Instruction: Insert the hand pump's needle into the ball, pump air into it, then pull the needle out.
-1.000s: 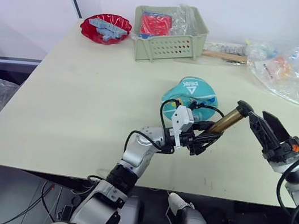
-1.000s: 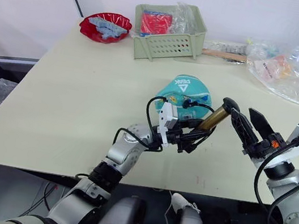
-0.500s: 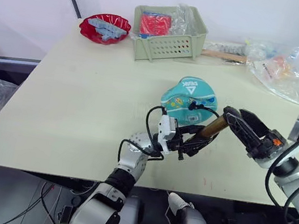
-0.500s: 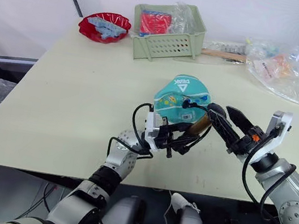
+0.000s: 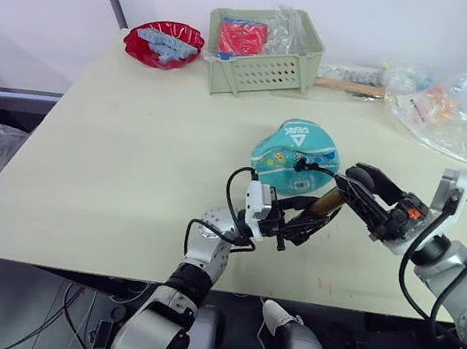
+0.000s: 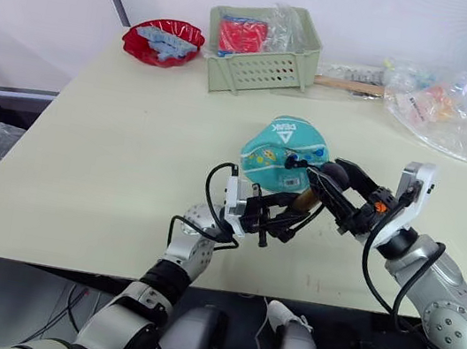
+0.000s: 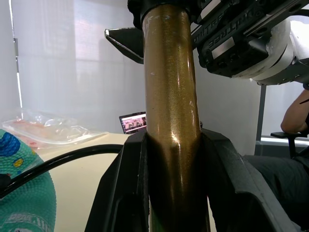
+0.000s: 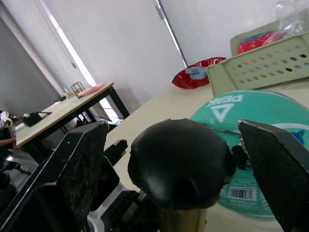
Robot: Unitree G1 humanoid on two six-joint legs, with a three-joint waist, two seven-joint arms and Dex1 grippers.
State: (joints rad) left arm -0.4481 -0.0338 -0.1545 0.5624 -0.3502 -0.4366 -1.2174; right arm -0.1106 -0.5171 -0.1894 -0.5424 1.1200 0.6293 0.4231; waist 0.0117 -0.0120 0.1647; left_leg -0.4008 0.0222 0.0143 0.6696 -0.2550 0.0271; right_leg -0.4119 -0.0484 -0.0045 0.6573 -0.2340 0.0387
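your left gripper (image 5: pixel 293 223) is closed on the gold body of the pump (image 5: pixel 329 202), at the centre of the frame; your right gripper (image 5: pixel 365 189) has its fingers spread around the black handle, not squeezing it; the ball (image 5: pixel 295 152) lies just behind, the hose (image 5: pixel 317 165) reaching it.

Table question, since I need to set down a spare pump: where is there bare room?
The table is bare left of the ball, below the red bowl. Crowded along the far edge: basket, plastic bags.
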